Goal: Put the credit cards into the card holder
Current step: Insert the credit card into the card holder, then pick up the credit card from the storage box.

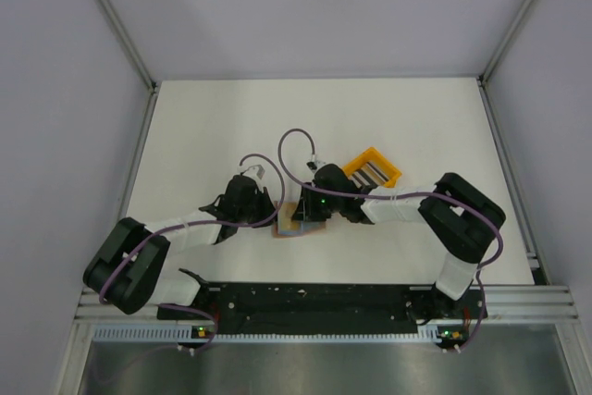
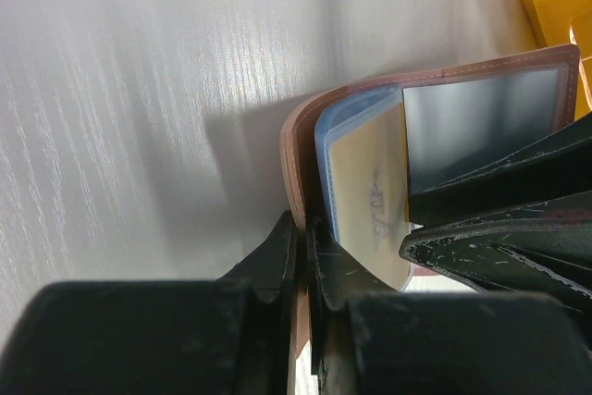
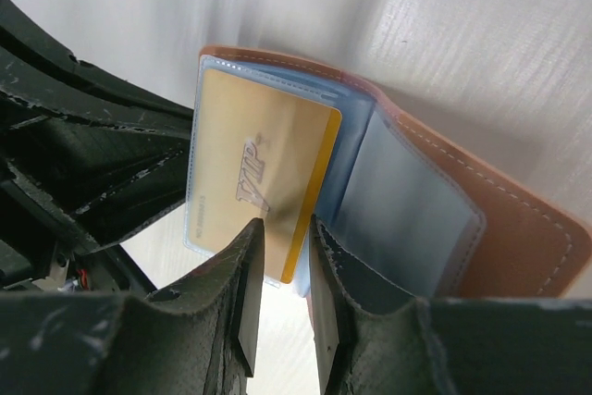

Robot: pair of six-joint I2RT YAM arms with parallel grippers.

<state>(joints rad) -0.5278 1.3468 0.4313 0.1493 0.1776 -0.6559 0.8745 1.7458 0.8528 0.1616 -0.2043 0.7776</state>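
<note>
Card holder [image 1: 298,221] lies open mid-worktop [image 1: 213,127], hemmed between left arm [image 1: 185,228] and right arm [image 1: 407,208]; we note bare room behind and to left. Left jaws pressed onto its brown cover edge. Right jaws still part open by gold card [image 3: 259,182] at clear sleeves [image 3: 407,201]. Yellow tray [image 1: 393,173] just behind holds more credit cards [image 1: 370,174], too small to count. From above, arms hide most of holder.

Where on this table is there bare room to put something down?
The far half of the table, beyond the tray, is bare to the back edge, widest at far left. The middle is crowded: left gripper and right gripper meet at the card holder, tray just behind.
</note>
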